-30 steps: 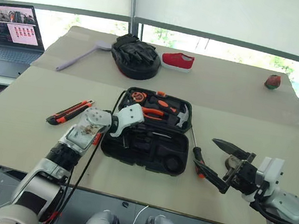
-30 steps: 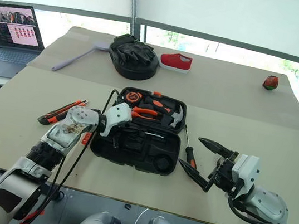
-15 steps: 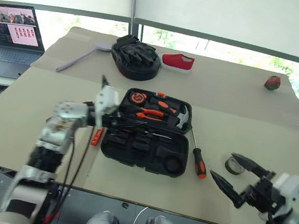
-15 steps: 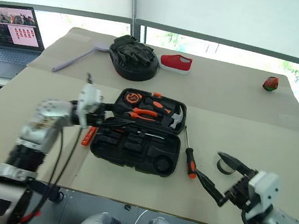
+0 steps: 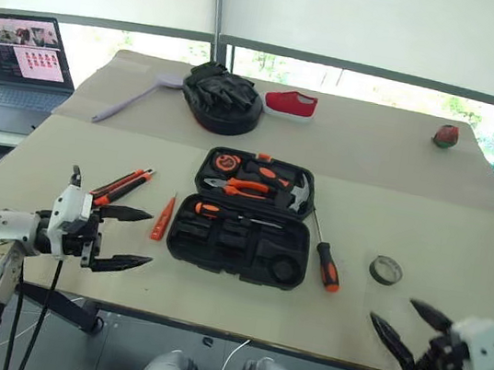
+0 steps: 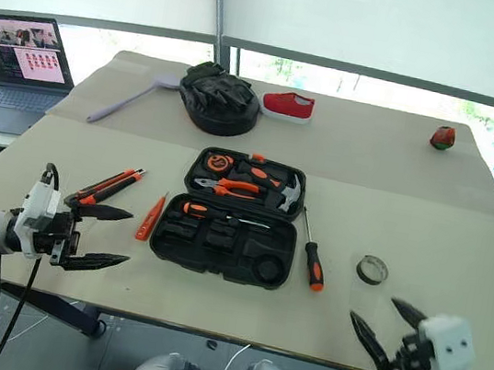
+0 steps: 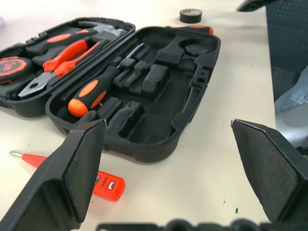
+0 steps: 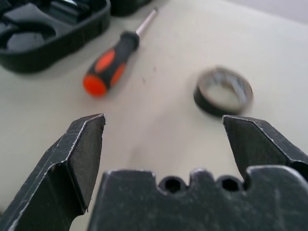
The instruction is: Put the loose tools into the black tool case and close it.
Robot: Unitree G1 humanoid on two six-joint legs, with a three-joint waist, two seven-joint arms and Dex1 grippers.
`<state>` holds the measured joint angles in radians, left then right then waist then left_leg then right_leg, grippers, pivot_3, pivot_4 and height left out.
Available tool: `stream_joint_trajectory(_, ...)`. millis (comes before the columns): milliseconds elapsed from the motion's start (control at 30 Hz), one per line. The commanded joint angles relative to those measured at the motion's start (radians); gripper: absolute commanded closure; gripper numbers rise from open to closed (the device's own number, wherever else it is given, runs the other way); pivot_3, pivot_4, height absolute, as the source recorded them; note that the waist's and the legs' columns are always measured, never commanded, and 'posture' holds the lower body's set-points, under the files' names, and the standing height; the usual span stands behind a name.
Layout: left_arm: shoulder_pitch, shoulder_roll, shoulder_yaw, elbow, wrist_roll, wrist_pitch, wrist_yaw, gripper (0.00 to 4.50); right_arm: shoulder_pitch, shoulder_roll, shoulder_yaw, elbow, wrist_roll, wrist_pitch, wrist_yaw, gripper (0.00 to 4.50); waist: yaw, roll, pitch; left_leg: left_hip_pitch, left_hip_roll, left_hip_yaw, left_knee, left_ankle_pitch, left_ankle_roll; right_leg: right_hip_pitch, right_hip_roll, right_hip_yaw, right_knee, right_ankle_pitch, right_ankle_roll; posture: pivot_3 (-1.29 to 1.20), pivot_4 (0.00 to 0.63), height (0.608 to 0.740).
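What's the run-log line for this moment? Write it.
black tool case: open | screwdriver: slotted | left claw: open | right claw: open

An open laptop [image 5: 18, 67] sits at the upper left edge. Along the top of the surface [image 5: 401, 152] lie a lilac spoon-like utensil [image 5: 135, 94], a black padded mitt [image 5: 223, 98] and a red shoe [image 5: 292, 101] — further right, a small red-green object [image 5: 446, 135].

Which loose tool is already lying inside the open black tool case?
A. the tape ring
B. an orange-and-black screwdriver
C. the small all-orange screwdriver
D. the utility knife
B: an orange-and-black screwdriver lies in a slot of the black tool case, while the tape ring, utility knife and small all-orange screwdriver lie on the table.
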<state>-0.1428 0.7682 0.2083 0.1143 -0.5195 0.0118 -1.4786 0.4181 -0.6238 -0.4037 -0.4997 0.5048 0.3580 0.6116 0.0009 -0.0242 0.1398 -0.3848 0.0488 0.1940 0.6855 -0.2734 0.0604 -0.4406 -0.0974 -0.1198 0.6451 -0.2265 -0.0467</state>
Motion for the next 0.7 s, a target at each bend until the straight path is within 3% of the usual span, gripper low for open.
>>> stream_joint_trajectory(33,-0.031,-0.04,-0.013,-0.108,-0.049,0.012,0.032,0.04,-0.171,-0.057,0.091,-0.07,0.083,0.281,-0.1,0.0,0.0,0.001,0.0,0.0,0.0,0.0,0.0,0.0,0.0,0.0,0.0,0.0,0.0,0.0,0.0,0.0,0.15,0.74)
stream_joint_trajectory(133,-0.034,-0.065,-0.031,-0.17,-0.067,0.041,0.055,0.04,-0.29,-0.133,0.228,-0.08,0.026,0.46,-0.152,0.0,0.009,0.001,0.0,-0.002,-0.001,0.0,0.0,0.004,-0.005,-0.001,0.001,-0.001,0.0,0.003,0.004,0.0,0.15,0.74)
stream_joint_trajectory(233,-0.027,-0.077,-0.028,-0.196,-0.059,0.037,0.084,0.04,-0.417,-0.058,0.246,-0.062,0.076,0.641,-0.271,0.0,0.009,0.001,0.0,-0.005,0.0,-0.002,0.0,0.007,0.0,-0.002,0.003,-0.002,-0.001,0.002,0.004,0.0,0.15,0.74)
stream_joint_trajectory(400,0.005,-0.071,-0.015,-0.222,-0.054,0.036,0.106,0.04,-0.53,-0.036,0.314,-0.025,0.039,0.866,-0.355,0.0,0.007,0.001,0.0,-0.005,-0.001,-0.002,0.0,0.006,0.001,-0.001,0.003,-0.002,-0.003,0.001,0.005,0.0,0.15,0.74)
stream_joint_trajectory(433,0.006,-0.072,-0.015,-0.226,-0.057,0.036,0.108,0.0,-0.538,-0.025,0.311,-0.024,0.041,0.89,-0.366,0.5,0.007,0.001,0.0,-0.005,-0.001,-0.002,0.0,0.006,0.001,-0.001,0.003,-0.002,-0.003,0.001,0.005,0.0,0.15,0.74)
stream_joint_trajectory(500,0.01,-0.062,-0.032,-0.243,-0.061,0.053,0.096,0.0,-0.564,0.061,0.272,-0.017,0.038,0.927,-0.429,0.94,0.009,0.0,-0.001,-0.005,0.0,-0.002,0.0,0.006,0.001,0.0,0.003,-0.003,-0.003,0.001,0.006,0.0,0.15,0.74)
stream_joint_trajectory(700,-0.047,-0.095,-0.07,-0.294,-0.108,0.122,0.119,0.0,-0.569,0.229,0.171,-0.088,0.001,0.952,-0.543,3.01,0.006,-0.002,-0.002,-0.004,0.0,-0.002,0.0,0.003,-0.007,0.0,0.003,-0.002,-0.002,0.002,0.007,0.0,0.15,0.74)
